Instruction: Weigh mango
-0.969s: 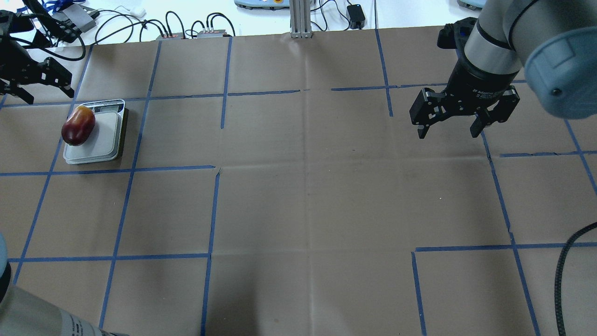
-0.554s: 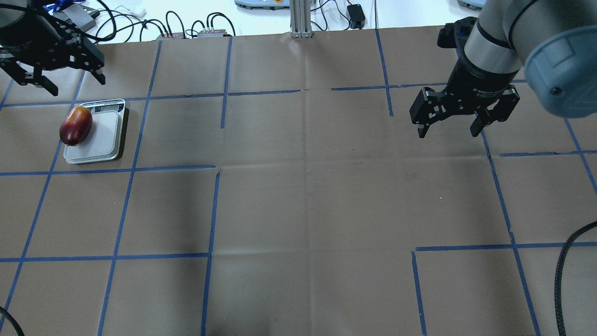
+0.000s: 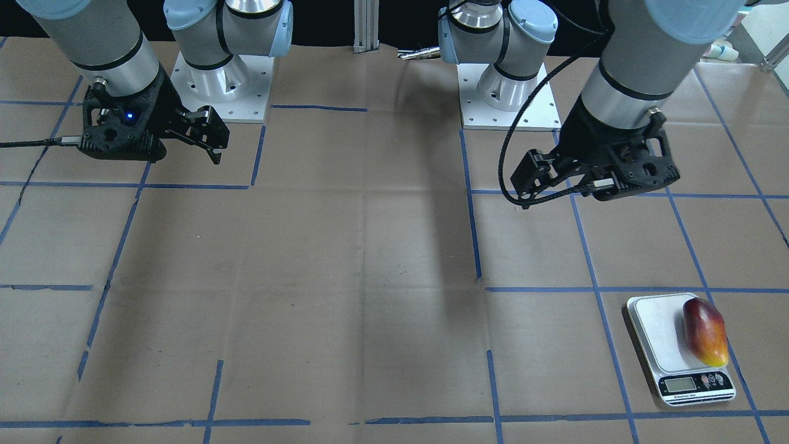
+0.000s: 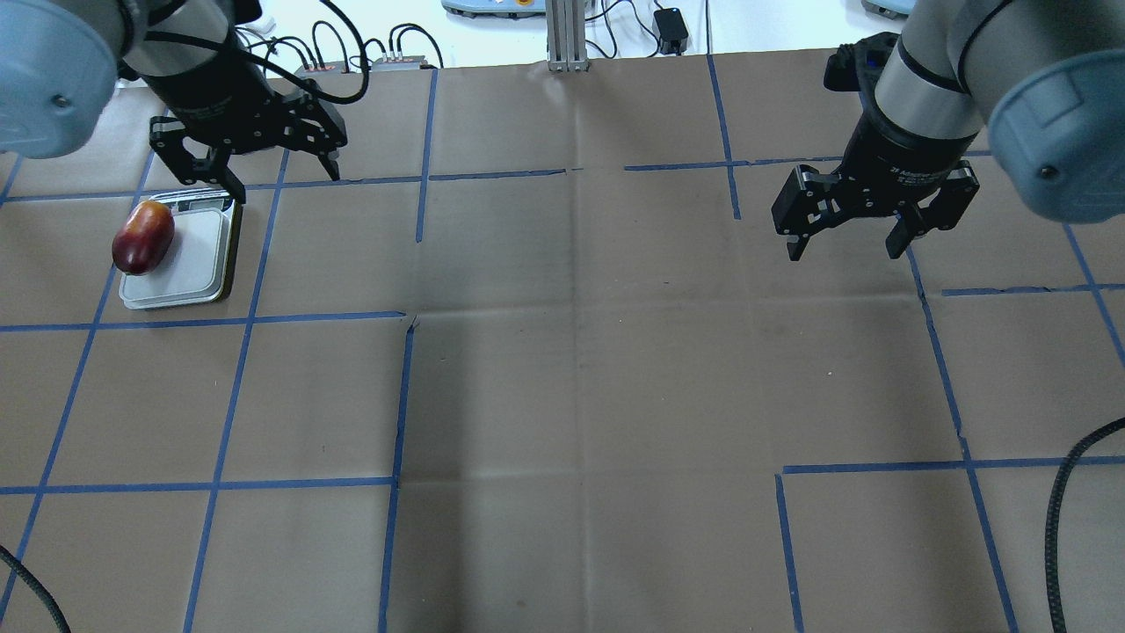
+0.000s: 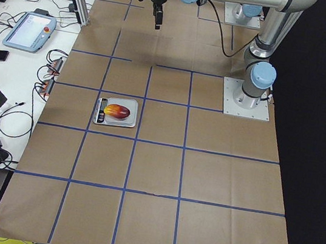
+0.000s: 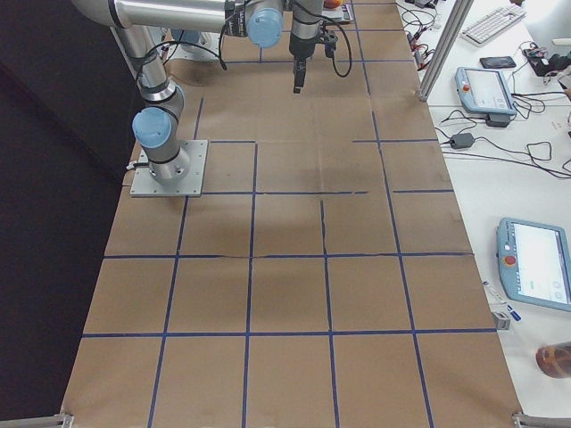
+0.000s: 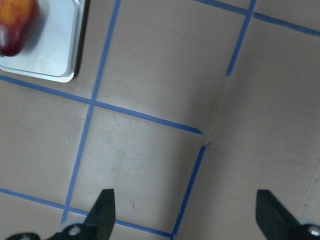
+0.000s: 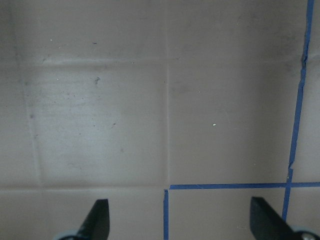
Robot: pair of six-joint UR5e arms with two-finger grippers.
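The mango (image 4: 142, 237), dark red with an orange-yellow end, lies along the left edge of the white scale (image 4: 198, 255), next to its display. It also shows in the front view (image 3: 704, 332) on the scale (image 3: 656, 324), and at the top left of the left wrist view (image 7: 15, 22). My left gripper (image 4: 286, 185) is open and empty. It hovers high over the table, well to the right of the scale, clear of the mango. My right gripper (image 4: 844, 253) is open and empty over the far right of the table.
Brown paper with a blue tape grid covers the table (image 4: 580, 369). Cables and small boxes (image 4: 352, 53) lie past the far edge. A metal post (image 4: 567, 35) stands at the back middle. A black cable (image 4: 1068, 501) hangs at the right.
My left gripper has swung in from the far left edge toward the right and now hangs high up, well to the right of the scale. The mango stays on the scale. The right arm is still.
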